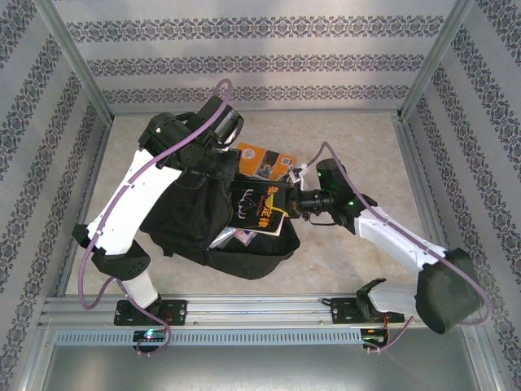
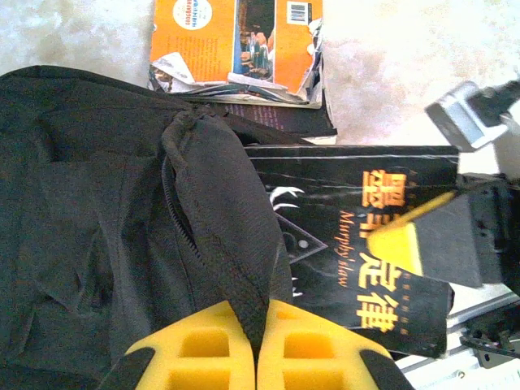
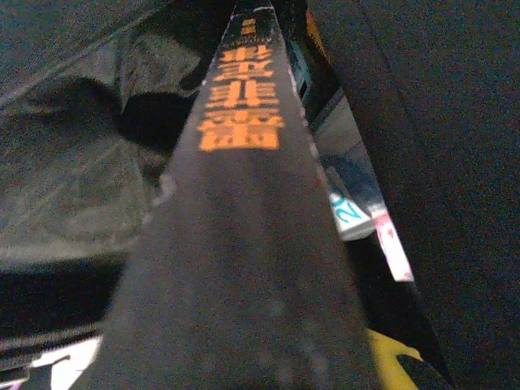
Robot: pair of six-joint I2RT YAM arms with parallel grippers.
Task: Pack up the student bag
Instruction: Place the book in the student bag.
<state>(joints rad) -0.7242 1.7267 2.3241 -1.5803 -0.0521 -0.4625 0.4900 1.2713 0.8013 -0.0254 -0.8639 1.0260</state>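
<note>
The student bag is a large black backpack lying at the table's middle left. My left gripper is at its far edge. In the left wrist view this gripper is shut on a fold of the bag's black fabric beside the zipper. My right gripper is shut on a black book with orange characters, held at the bag's mouth. The same book runs edge-on from the right gripper into the dark bag. One yellow finger shows beside it.
An orange book with a torn cover lies on the table behind the bag, on top of a dark book. Other book edges show inside the bag. Metal frame rails run along the near edge, and patterned walls enclose the table.
</note>
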